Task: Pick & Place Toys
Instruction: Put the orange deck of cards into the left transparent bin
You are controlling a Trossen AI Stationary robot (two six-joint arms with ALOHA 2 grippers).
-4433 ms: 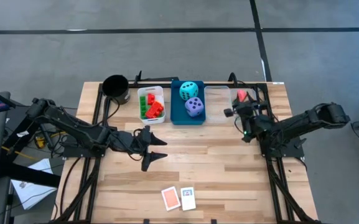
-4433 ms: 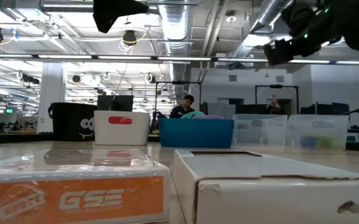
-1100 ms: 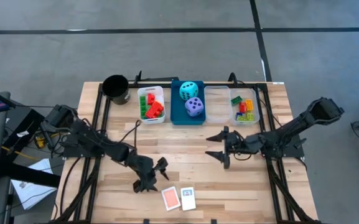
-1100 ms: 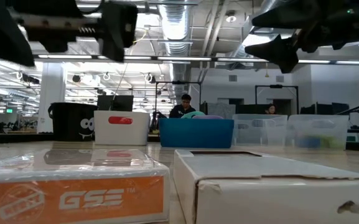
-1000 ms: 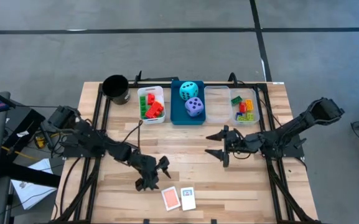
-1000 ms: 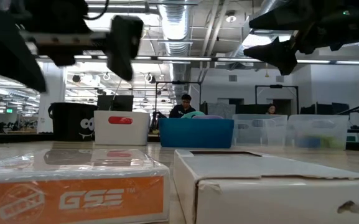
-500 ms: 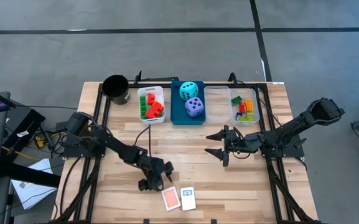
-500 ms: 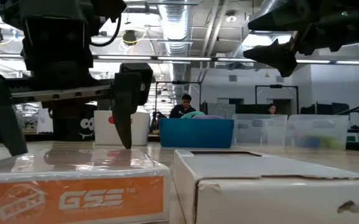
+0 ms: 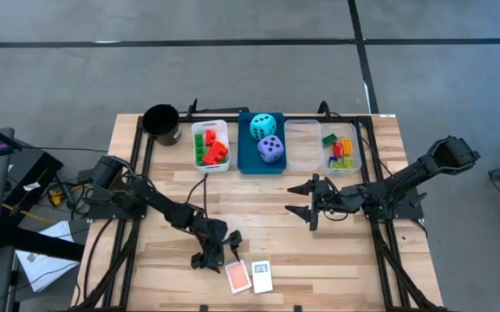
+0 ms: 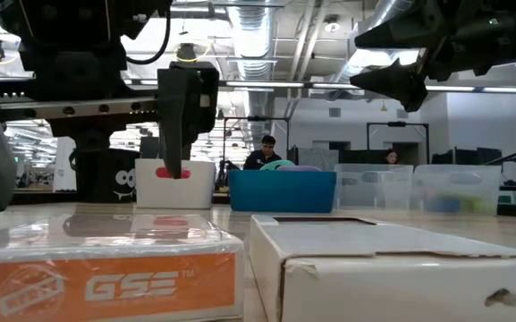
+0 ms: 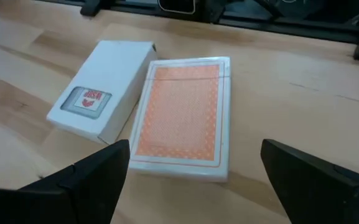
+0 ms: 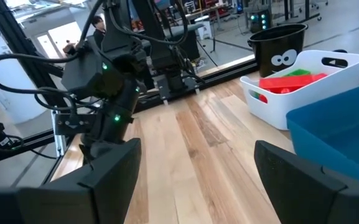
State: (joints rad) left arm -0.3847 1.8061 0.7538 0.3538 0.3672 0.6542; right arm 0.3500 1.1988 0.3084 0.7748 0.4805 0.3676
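Two card packs lie flat near the table's front edge: an orange-backed one (image 9: 238, 276) (image 11: 182, 118) and a white one (image 9: 261, 276) (image 11: 101, 90). My left gripper (image 9: 221, 252) (image 11: 191, 186) is open and slants down just short of the orange pack, a finger on either side of its line, touching nothing. In the low view its fingers (image 10: 179, 116) hang over the orange pack (image 10: 105, 268). My right gripper (image 9: 293, 199) is open, held above the table's right middle. Coloured bricks (image 9: 211, 149) and both dice (image 9: 265, 137) rest in bins at the back.
Along the far edge stand a black cup (image 9: 161, 121), a white bin (image 9: 196, 143), a blue bin (image 9: 244, 156), a bare clear bin (image 9: 301, 143) and a clear bin of bricks (image 9: 340, 152). Bare wood (image 9: 267, 217) lies between the bins and the packs.
My left gripper has sunk toward the table and edged toward the near edge and the orange pack, tipping further downward; its fingers have stayed open. The packs have not moved.
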